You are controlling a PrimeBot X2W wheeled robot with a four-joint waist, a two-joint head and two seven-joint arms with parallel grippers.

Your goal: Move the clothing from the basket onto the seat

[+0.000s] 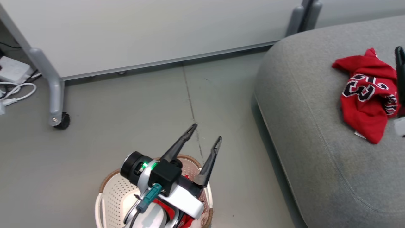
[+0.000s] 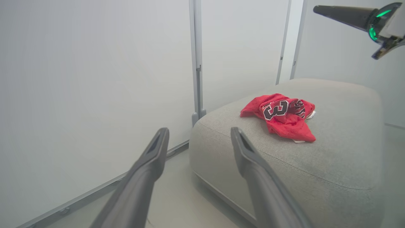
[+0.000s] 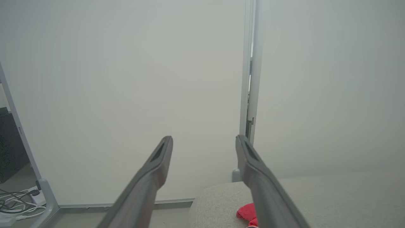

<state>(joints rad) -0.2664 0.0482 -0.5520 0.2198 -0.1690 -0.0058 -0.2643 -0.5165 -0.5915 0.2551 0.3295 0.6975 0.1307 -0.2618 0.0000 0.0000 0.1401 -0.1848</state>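
You had one garment home: the red jersey (image 1: 367,95) with the black-and-white numerals lay crumpled on the seat (image 1: 316,126), set back from the edge that faced the basket (image 1: 107,183). The basket stood on the floor well apart from the seat, and more red clothing (image 1: 165,209) showed inside it, under your left wrist.

Your left gripper (image 1: 206,131) hung over the basket with its fingers spread wide and nothing between them, pointing across the floor toward the seat. Your right gripper (image 3: 204,137) was spread as well and empty; in the head view a dark finger of it stood at the frame's edge just beside the jersey.

The risk sat with the left arm. It covered most of the basket from the head camera (the wrist camera looked away, at the seat), so I could not tell how much cloth was left or how it lay. Reaching down from there, you could have driven a fingertip into the perforated wall or the woven rim and tipped the basket. A pinch on one thin fold might have let the garment slip onto the floor between basket and seat. On the right, a careless sweep could have snagged the jersey and dragged it off.
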